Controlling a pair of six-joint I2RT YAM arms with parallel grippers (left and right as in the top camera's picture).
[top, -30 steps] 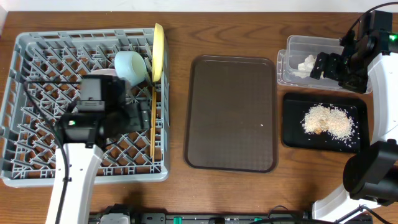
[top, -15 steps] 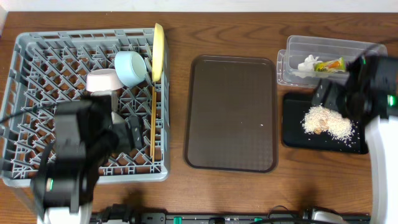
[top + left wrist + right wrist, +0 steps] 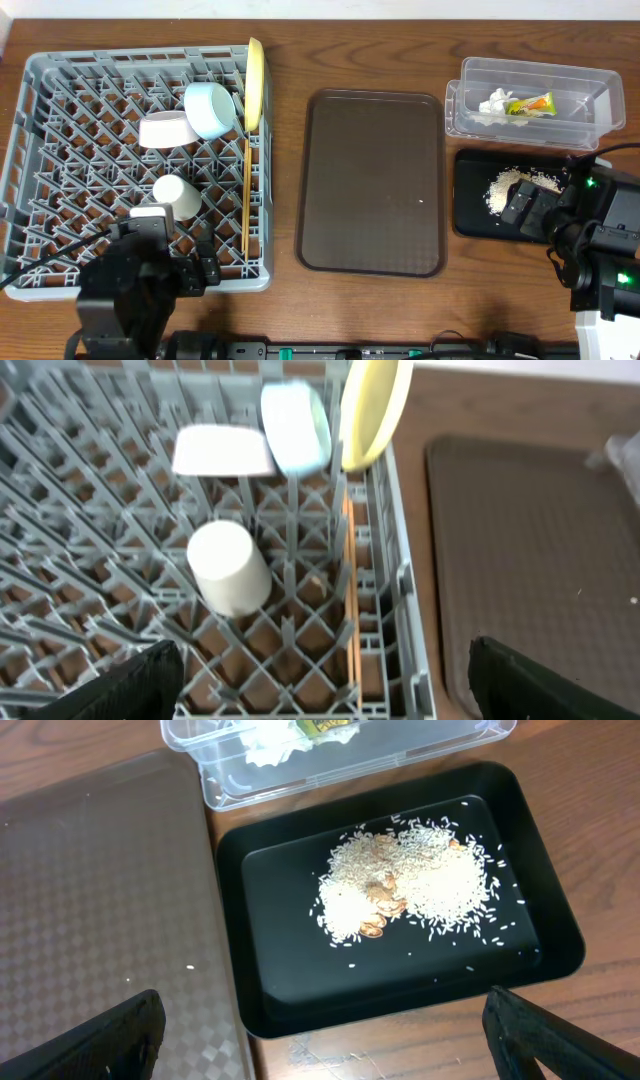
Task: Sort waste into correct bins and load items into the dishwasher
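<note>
In the grey dishwasher rack (image 3: 60,100) stand the yellow plate (image 3: 254,85), blue bowl (image 3: 210,108), pink bowl (image 3: 165,130) and white cup (image 3: 178,196), with the chopsticks (image 3: 246,200) along its right side. My left gripper (image 3: 325,690) hangs open and holds nothing over the rack's front edge, short of the cup (image 3: 230,568). The clear tub (image 3: 590,100) holds the tissue (image 3: 495,103) and wrapper (image 3: 530,104). Rice crumbs (image 3: 410,885) lie in the black tray (image 3: 400,1005). My right gripper (image 3: 325,1040) is open with nothing in it, above that tray's near rim.
The dark brown serving tray (image 3: 372,180) lies between the rack and the bins, a few specks on it. Both arms sit low at the table's front edge, the left arm (image 3: 130,300) by the rack's front wall and the right arm (image 3: 600,250) over the black tray's right part.
Both arms have drawn back toward the front edge. The left one left the rack's middle and uncovered the cup. The right one left the clear tub, where the wrapper now shows.
</note>
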